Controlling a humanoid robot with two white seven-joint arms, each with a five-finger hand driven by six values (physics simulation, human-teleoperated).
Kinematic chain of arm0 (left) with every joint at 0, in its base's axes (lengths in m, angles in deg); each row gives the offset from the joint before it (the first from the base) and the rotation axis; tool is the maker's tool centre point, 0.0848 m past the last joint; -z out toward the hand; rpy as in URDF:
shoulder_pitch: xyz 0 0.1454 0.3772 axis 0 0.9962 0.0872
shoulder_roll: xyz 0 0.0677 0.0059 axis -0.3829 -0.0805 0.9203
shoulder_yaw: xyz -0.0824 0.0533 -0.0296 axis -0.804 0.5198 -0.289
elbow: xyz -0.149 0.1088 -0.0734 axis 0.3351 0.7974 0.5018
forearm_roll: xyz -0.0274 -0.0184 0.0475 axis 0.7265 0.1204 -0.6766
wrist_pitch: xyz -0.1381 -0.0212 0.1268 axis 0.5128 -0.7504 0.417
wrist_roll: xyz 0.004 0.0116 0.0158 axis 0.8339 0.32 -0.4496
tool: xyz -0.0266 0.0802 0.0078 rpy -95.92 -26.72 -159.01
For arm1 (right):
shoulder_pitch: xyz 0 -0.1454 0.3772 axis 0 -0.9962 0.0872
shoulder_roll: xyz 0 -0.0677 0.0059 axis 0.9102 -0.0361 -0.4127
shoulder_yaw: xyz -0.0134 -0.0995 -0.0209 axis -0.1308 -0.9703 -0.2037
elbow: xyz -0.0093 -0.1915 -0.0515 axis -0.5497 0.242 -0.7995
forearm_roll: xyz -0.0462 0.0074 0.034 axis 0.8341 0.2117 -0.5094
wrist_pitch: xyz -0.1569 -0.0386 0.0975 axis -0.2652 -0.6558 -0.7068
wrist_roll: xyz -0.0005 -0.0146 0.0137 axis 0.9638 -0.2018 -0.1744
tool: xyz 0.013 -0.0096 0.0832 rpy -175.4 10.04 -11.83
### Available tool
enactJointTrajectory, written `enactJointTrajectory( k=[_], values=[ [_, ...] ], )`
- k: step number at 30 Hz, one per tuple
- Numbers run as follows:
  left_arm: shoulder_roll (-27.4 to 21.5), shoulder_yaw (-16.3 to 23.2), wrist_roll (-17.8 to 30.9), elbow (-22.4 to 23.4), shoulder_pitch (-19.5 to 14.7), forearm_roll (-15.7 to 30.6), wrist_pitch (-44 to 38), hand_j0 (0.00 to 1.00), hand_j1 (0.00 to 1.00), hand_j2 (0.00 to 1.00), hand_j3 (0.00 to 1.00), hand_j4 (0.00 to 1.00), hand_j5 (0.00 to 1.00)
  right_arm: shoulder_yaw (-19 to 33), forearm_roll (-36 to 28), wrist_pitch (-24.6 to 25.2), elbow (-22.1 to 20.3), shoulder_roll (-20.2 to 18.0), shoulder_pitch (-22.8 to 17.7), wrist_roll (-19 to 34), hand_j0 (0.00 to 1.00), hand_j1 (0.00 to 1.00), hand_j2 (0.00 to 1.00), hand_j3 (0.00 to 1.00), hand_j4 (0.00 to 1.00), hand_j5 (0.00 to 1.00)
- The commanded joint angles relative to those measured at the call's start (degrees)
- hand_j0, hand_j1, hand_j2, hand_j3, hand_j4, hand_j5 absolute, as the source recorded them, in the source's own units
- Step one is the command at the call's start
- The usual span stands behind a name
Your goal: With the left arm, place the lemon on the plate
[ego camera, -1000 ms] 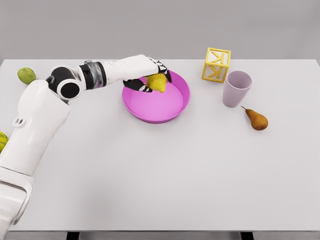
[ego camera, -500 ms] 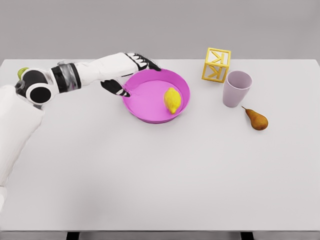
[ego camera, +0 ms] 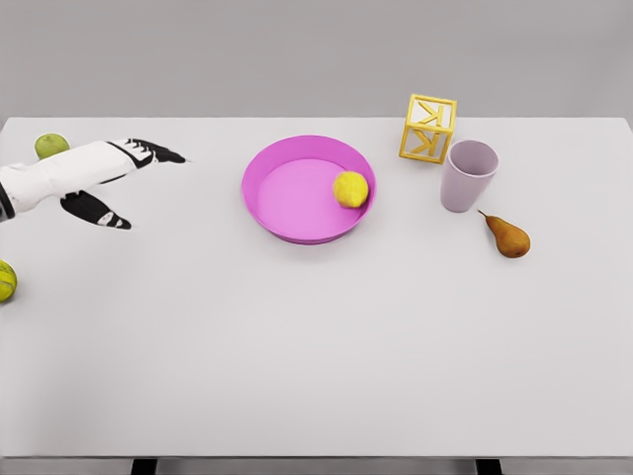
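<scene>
Now the lemon (ego camera: 350, 188) sits in the plate (ego camera: 287, 213), well apart from the empty, spread left hand (ego camera: 104, 178).

A yellow letter block (ego camera: 428, 128) is standing upright on the white tabletop (ego camera: 316, 346), far to the right of the hand and toward the back edge, showing a K on its open-framed faces. A pale lilac cup (ego camera: 468, 175) is sitting upright just in front of and to the right of the block, its mouth facing up. A brown pear (ego camera: 507, 237) is lying on its side near the cup, farther from the hand, its stem pointing back toward the cup. A green fruit (ego camera: 51, 146) is resting just behind the hand, near the back left corner. Another yellow-green fruit (ego camera: 6, 281) is lying at the left edge, in front of the hand, partly cut off by the frame.
</scene>
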Motion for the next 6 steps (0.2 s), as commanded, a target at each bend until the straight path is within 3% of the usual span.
enactJointTrajectory(
  k=[1, 6],
  values=[
    [-1.3, -0.5, 0.0, 0.3, 0.0, 0.6, -0.2, 1.00, 1.00, 1.00, 1.00, 1.00, 1.00, 0.0, 0.0, 0.0, 0.0, 0.0, 0.0, 0.0, 1.00, 1.00, 1.00, 1.00, 1.00, 1.00],
    [-1.8, -0.5, 0.0, 0.3, 0.0, 0.6, -0.2, 1.00, 1.00, 1.00, 1.00, 1.00, 1.00, 0.0, 0.0, 0.0, 0.0, 0.0, 0.0, 0.0, 1.00, 1.00, 1.00, 1.00, 1.00, 1.00]
  ],
)
